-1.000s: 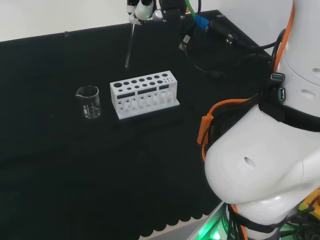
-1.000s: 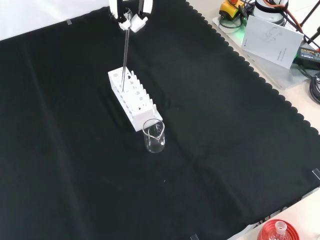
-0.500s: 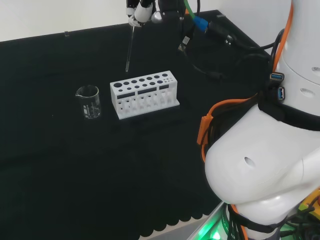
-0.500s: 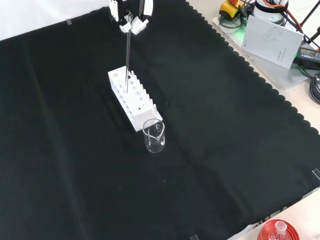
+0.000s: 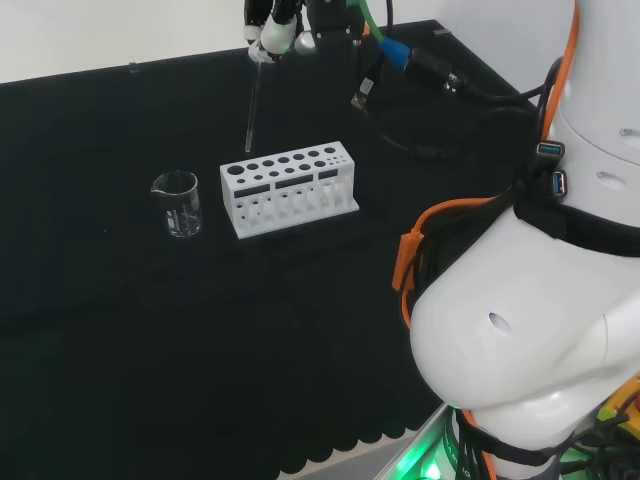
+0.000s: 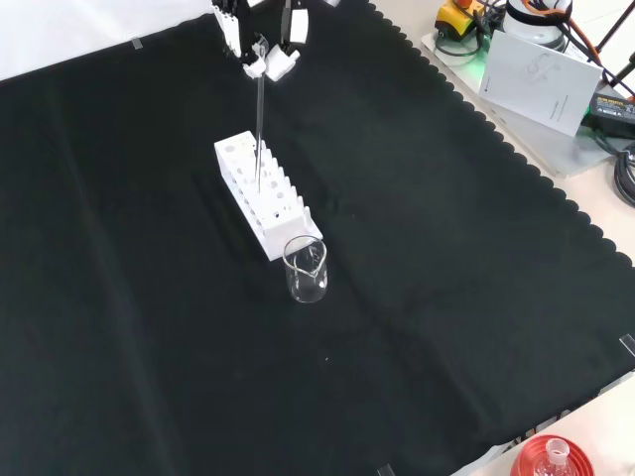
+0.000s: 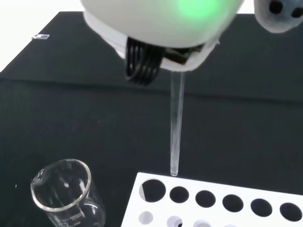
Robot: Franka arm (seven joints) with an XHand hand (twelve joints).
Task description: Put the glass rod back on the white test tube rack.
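Note:
The glass rod [image 5: 252,105] hangs almost upright from the hand [image 5: 270,22], whose fingers pinch its top end. In the front view the hand [image 6: 264,45] is at the top, and the rod [image 6: 259,129] runs down in front of the white test tube rack [image 6: 281,211]. In the wrist view the rod [image 7: 176,127] ends just above the rack's [image 7: 222,217] edge, close to its end holes, with a small gap still showing. The rack [image 5: 290,194] stands mid-cloth in the head view, and its visible holes are empty.
A small clear beaker [image 6: 306,270] stands just off the rack's near end in the front view, also seen as the beaker [image 5: 178,204] left of the rack in the head view. Papers and devices [image 6: 541,69] lie off the cloth's top right. A red ribbed stand [image 6: 552,458] sits bottom right.
The hand has shifted the rod along the rack toward the beaker end. The rod's tip now sits a little lower, closer to the rack's top.

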